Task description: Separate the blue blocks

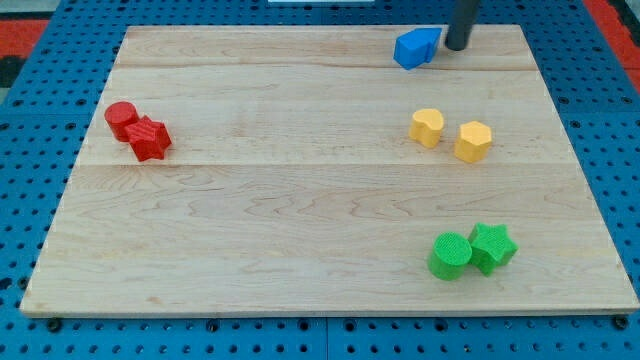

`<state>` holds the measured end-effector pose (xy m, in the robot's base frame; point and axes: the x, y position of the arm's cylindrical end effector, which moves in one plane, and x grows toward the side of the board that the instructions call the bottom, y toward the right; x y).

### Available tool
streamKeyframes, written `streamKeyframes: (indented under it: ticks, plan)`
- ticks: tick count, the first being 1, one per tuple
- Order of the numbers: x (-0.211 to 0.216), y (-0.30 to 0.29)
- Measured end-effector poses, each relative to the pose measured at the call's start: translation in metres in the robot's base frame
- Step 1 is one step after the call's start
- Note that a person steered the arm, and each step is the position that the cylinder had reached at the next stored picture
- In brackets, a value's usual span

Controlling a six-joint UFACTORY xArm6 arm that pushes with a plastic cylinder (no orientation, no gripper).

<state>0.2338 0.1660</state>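
Observation:
The blue blocks [416, 47] sit pressed together at the view's top right of the wooden board [300, 200]; they read as one blue mass and I cannot make out their separate shapes. My tip [456, 45] is just to their right, very close to or touching the right blue block. The rod comes down from the view's top edge.
A red cylinder [121, 119] touches a red star-like block [150, 139] at the left. A yellow heart-like block [427, 127] and a yellow hexagon [473, 141] stand at mid right. A green cylinder [450, 255] touches a green star [492, 247] at the bottom right.

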Motion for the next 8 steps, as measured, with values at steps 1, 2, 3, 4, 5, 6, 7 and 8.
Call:
streamKeyframes:
  ticks: [1,2,3,4,5,6,7,8]
  plan:
    - [0.005,-0.025]
    - [0.008,-0.051]
    - [0.011,-0.031]
    - [0.003,0.005]
    - [-0.028,0.01]
    - [-0.029,-0.025]
    - [-0.014,-0.063]
    - [0.022,-0.1]
